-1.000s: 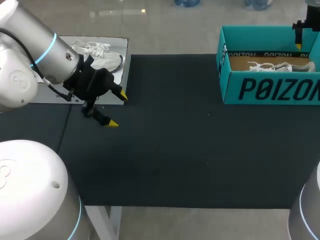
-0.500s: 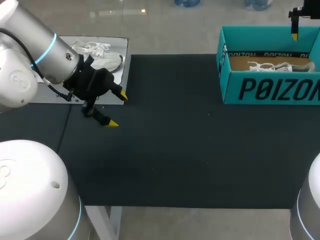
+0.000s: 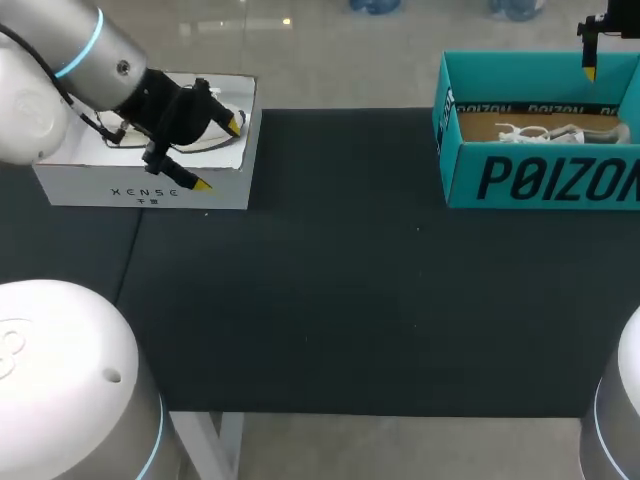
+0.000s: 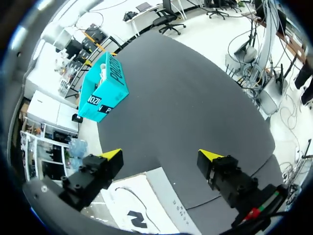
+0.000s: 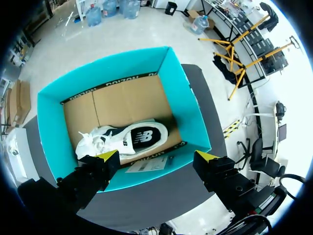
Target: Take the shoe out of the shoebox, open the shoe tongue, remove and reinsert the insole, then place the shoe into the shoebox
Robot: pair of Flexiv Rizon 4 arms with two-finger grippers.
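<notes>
A white and black shoe (image 5: 132,138) stands upright on the cardboard floor of the teal shoebox (image 5: 190,112), directly under my open right gripper (image 5: 156,156), which hangs well above it and holds nothing. In the head view the shoebox (image 3: 540,180) stands at the table's far right with the shoe (image 3: 555,132) inside, and the right gripper (image 3: 590,60) shows over its back wall. My left gripper (image 3: 218,154) stands open over the white box at the far left, with nothing between its fingers. From the left wrist view the gripper (image 4: 161,155) looks across the mat toward the distant shoebox (image 4: 105,90).
A white box (image 3: 140,185) sits at the table's far left, its contents mostly hidden under my left arm; its near edge (image 4: 146,205) lies under the left gripper. A black mat (image 3: 350,280) covers the table between the two boxes.
My left arm has pulled back and up from the mat to above the white box, now covering the shoe inside it. The right gripper rose slightly above the teal shoebox.
</notes>
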